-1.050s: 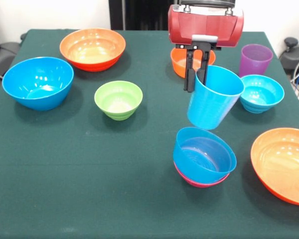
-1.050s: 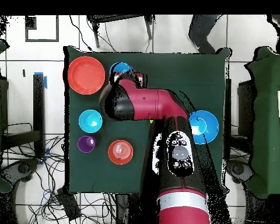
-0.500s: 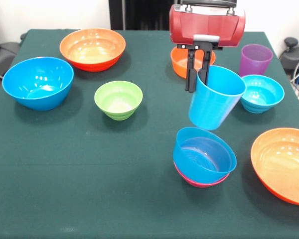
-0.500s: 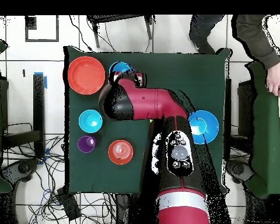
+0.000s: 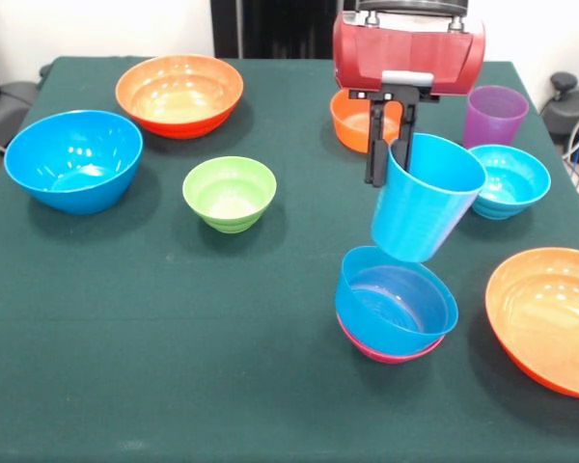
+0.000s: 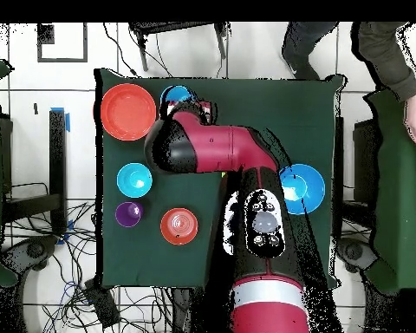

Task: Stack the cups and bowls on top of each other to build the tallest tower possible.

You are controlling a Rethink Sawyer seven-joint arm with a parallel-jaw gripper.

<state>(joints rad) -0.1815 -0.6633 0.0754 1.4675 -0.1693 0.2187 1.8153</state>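
The gripper (image 5: 389,159) pinched the tilted blue cup's (image 5: 425,198) rim — released so, it could topple off the tower (image 5: 394,307) toward three o'clock.

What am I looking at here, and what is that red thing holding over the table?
The red thing is a robot arm. One picture is taken from across the table, the other from straight above. Its gripper has two black jaws, shut on the rim of a light blue cup, one inside and one outside. The cup hangs tilted in the air above a blue bowl, which sits in a pink bowl. Around them on the green table lie three orange bowls, a big blue bowl, a green bowl, a cyan bowl and a purple cup. In the overhead view, a person's arm shows at the edge.
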